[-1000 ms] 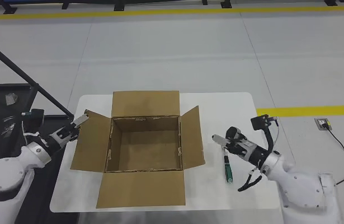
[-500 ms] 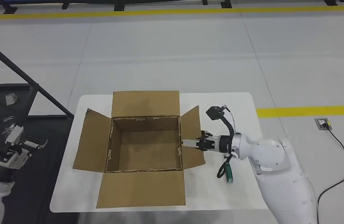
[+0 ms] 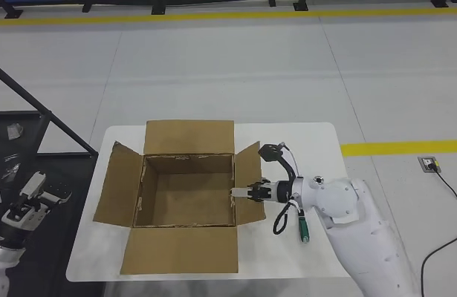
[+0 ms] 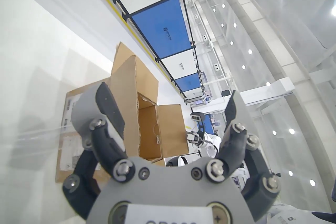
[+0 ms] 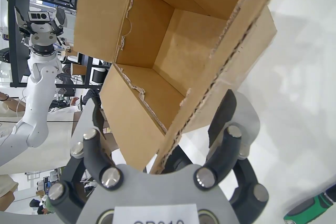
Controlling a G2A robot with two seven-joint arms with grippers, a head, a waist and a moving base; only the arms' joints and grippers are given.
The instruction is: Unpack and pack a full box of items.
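A white table (image 3: pixel 317 141) stands on pale flooring. To its right a yellow floor stripe (image 3: pixel 395 147) runs near a socket (image 3: pixel 429 164) with a black cable (image 3: pixel 449 189). A black frame (image 3: pixel 42 110) stands at its left.

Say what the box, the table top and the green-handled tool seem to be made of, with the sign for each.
The box: corrugated cardboard, matte brown; fluted layers show along its ragged edges. The table top: smooth white, slightly shiny, perhaps laminate or coated board. The tool: green and black handle, probably plastic or rubber, faintly glossy.
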